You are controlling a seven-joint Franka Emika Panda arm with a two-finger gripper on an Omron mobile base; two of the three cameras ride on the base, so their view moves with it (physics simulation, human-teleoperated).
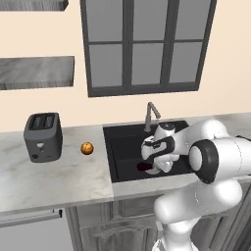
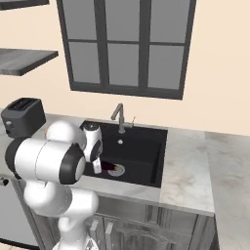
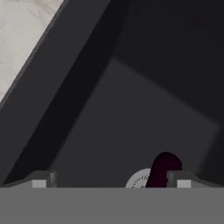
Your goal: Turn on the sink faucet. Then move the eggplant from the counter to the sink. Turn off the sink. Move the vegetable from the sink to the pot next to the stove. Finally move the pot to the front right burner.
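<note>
The gripper (image 3: 109,180) is hanging above the black sink (image 1: 117,157) with its fingers spread wide apart, clamping nothing. The eggplant (image 3: 162,170) is lying on the sink floor beside the silver drain (image 3: 138,179), below the gripper. The faucet (image 1: 150,115) is standing behind the basin, and an orange fruit (image 1: 87,148) is sitting on the counter (image 1: 54,179) near a toaster (image 1: 43,136).

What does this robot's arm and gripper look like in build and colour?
The arm is glossy white with rounded, bulbous links and dark grey to black bands at the joints. No cables or markings are visible. The gripper ends in two small dark grey finger tips with lighter pads, seen in the hand view.
</note>
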